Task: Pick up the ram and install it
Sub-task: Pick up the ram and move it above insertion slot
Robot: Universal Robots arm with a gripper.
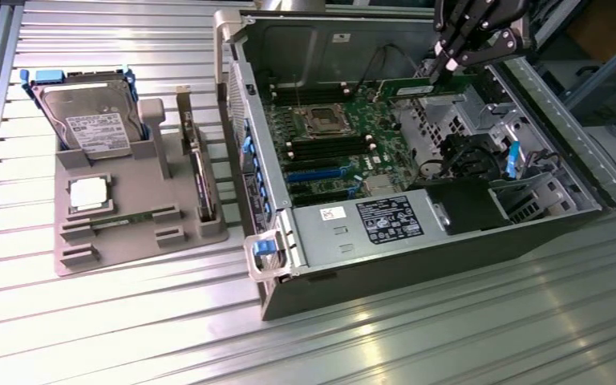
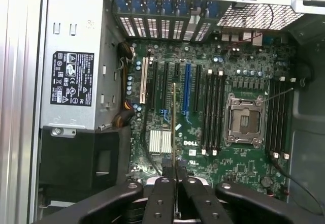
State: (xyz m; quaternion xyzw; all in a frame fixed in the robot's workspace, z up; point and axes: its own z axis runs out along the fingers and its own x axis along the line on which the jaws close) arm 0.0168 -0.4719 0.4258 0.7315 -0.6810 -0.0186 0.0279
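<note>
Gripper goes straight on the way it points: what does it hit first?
The ram in the gripper leads; it would probably land on the motherboard beside the blue slot. Depth unclear.

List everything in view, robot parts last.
Open grey computer case: 1, on ribbed metal table.
Green motherboard: 1, inside case.
Grey power supply box: 1, inside case.
Grey fixture tray: 1, exterior view's left of case.
Silver hard drive in blue caddy: 1, upright on tray.
Square silver processor chip: 1, flat on tray.
Dark expansion card: 1, on edge in tray.
Slim green ram stick: 1, over motherboard, in gripper.
Black gripper: 1, shut on ram stick.
</note>
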